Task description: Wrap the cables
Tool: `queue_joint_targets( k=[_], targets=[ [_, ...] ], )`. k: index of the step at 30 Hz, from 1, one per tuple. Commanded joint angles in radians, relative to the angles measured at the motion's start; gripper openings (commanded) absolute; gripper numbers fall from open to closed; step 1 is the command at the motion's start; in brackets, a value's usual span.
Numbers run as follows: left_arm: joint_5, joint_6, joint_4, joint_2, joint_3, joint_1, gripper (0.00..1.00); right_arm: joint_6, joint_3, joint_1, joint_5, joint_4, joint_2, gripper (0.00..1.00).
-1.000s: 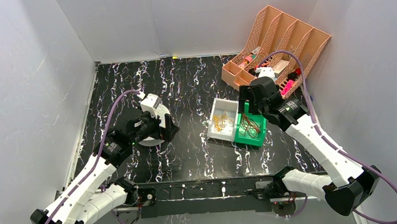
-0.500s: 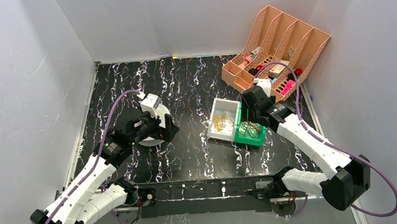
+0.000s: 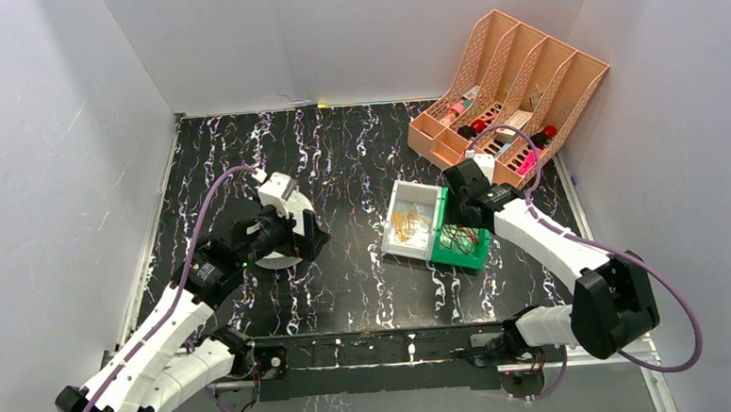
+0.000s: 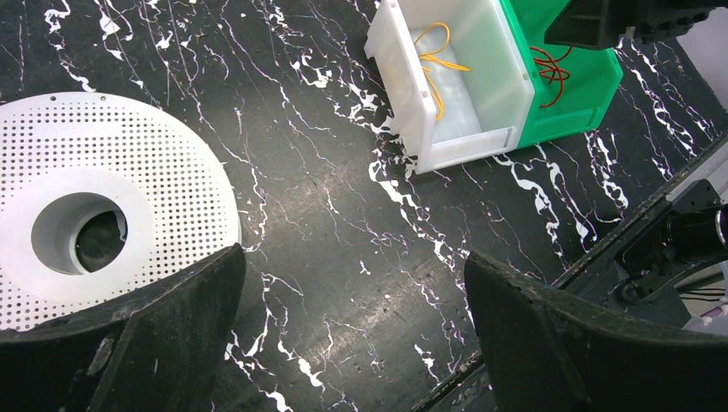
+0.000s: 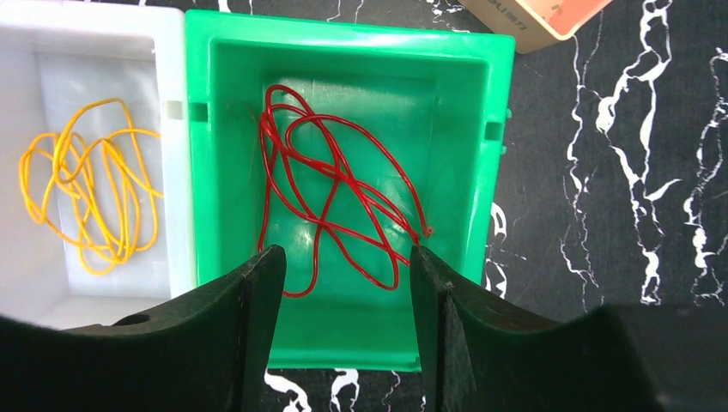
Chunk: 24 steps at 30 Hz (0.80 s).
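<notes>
On the desk (image 3: 341, 169), the right arm (image 3: 543, 239) has been lowered over the green bin (image 5: 343, 39) since a second ago. The red cables (image 5: 336, 176) are lying loose inside that bin. The right end effector (image 5: 345, 257) is held partly open, narrowed, straddling their lower loops. The left end effector (image 4: 352, 266) is unchanged, spread wide.

I see the thin, loosely looped red wires (image 5: 330, 202) lying in the green plastic bin (image 5: 343, 45). Against that bin's left side sits a white plastic bin (image 4: 472, 148) with thin yellow-orange wires (image 5: 90, 184) inside. Behind and right of the green bin stands the peach perforated file rack (image 3: 515, 75). Well left of it, a white perforated plastic disc (image 4: 172, 172) lies on the black marbled table (image 3: 341, 169).
</notes>
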Motion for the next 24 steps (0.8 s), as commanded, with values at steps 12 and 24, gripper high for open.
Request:
queue_joint_targets(
  k=[12,24],
  targets=[
    [0.008,0.014,0.0,-0.002,0.013,-0.003,0.98,-0.062,-0.042,-0.095,-0.141,0.159,0.132,0.53],
    [0.01,0.016,-0.001,-0.007,0.011,-0.003,0.98,-0.07,-0.026,-0.099,-0.156,0.147,0.191,0.33]
  ],
)
